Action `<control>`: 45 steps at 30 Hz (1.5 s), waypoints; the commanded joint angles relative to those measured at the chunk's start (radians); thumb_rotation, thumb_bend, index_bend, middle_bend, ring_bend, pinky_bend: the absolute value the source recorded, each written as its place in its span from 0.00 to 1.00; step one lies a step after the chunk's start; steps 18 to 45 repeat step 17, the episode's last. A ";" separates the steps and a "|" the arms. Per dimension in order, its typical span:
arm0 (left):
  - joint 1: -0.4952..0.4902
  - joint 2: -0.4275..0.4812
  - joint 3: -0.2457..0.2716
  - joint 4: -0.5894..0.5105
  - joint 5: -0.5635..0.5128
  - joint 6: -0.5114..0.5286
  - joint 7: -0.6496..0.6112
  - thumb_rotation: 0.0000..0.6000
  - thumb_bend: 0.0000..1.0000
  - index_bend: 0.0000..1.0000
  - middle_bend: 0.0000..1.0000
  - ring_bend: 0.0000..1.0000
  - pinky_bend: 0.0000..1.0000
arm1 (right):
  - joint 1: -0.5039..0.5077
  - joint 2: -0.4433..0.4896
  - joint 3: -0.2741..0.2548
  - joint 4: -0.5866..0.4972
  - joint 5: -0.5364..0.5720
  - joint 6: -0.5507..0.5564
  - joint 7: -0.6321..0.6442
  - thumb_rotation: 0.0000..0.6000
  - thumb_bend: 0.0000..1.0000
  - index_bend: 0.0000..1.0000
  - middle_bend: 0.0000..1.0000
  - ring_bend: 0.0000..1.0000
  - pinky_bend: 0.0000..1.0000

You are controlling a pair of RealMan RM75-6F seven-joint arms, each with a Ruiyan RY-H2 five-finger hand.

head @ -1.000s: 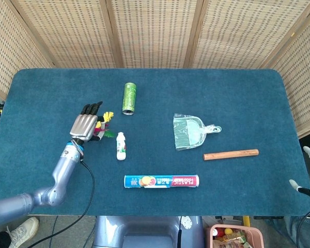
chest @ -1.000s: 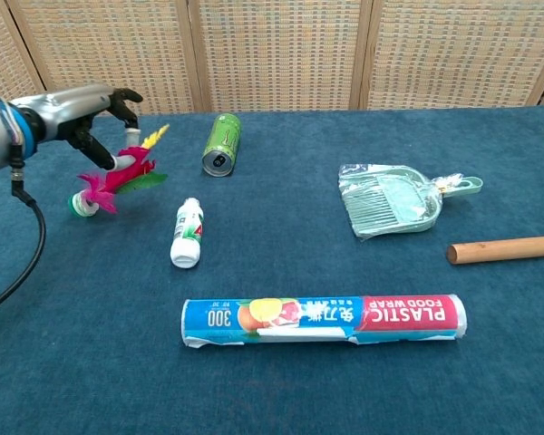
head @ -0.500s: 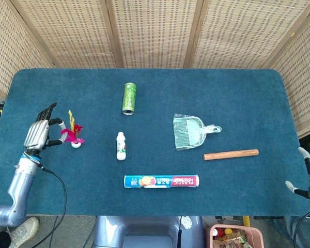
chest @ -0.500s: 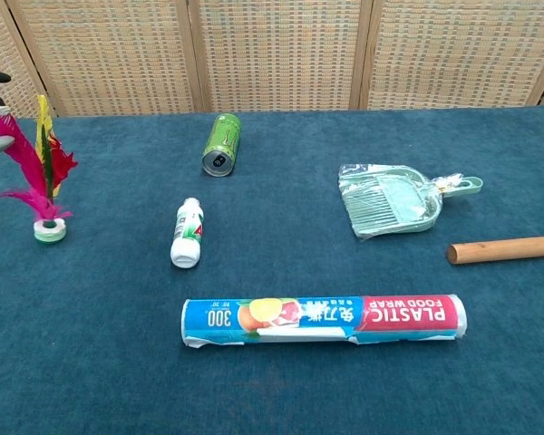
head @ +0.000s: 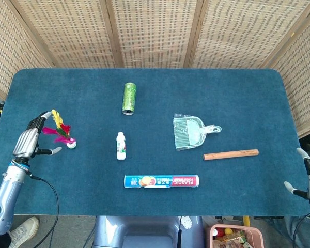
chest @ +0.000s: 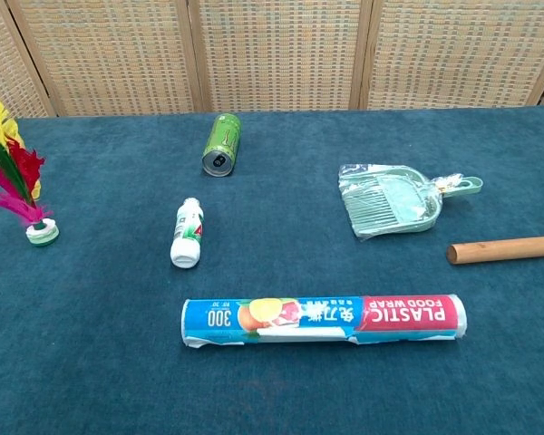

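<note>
Blue felt covered the table (head: 237, 98), and at its left edge the left hand (head: 29, 142) hovered with its fingers spread and nothing in them, seen only in the head view. Just to the right of it a feather shuttlecock (head: 63, 135) stood on its white and green base, its pink, red and yellow feathers leaning up and to the left towards the fingertips; whether the feathers touched the hand could not be told. In the chest view the shuttlecock (chest: 20, 195) stood at the far left of the frame, apart from everything else.

Right of it lay a small white bottle (head: 121, 145) on its side, and beyond that, farther back, a green can (head: 129, 97) also on its side. A roll of plastic food wrap (head: 161, 181) lay lengthwise near the front edge. Towards the right sat a pale green dustpan (head: 190, 131) in a clear wrapper, with a wooden stick (head: 231, 154) lying just in front of it.

At the lower right corner of the head view, off the table edge, the right hand (head: 309, 178) showed only in part, its fingers apart and empty.
</note>
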 commanded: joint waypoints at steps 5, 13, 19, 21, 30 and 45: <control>0.067 0.071 0.010 -0.070 0.043 0.112 -0.007 1.00 0.00 0.00 0.00 0.00 0.00 | -0.004 0.004 -0.005 -0.006 -0.015 0.010 0.004 1.00 0.00 0.00 0.00 0.00 0.00; 0.210 0.122 0.033 -0.179 0.065 0.409 0.369 1.00 0.00 0.00 0.00 0.00 0.00 | -0.004 0.001 -0.006 0.007 -0.016 0.010 0.008 1.00 0.00 0.00 0.00 0.00 0.00; 0.248 0.158 0.054 -0.300 0.025 0.423 0.516 1.00 0.00 0.00 0.00 0.00 0.00 | -0.007 -0.001 -0.004 0.010 -0.022 0.022 0.008 1.00 0.00 0.00 0.00 0.00 0.00; 0.248 0.158 0.054 -0.300 0.025 0.423 0.516 1.00 0.00 0.00 0.00 0.00 0.00 | -0.007 -0.001 -0.004 0.010 -0.022 0.022 0.008 1.00 0.00 0.00 0.00 0.00 0.00; 0.248 0.158 0.054 -0.300 0.025 0.423 0.516 1.00 0.00 0.00 0.00 0.00 0.00 | -0.007 -0.001 -0.004 0.010 -0.022 0.022 0.008 1.00 0.00 0.00 0.00 0.00 0.00; 0.248 0.158 0.054 -0.300 0.025 0.423 0.516 1.00 0.00 0.00 0.00 0.00 0.00 | -0.007 -0.001 -0.004 0.010 -0.022 0.022 0.008 1.00 0.00 0.00 0.00 0.00 0.00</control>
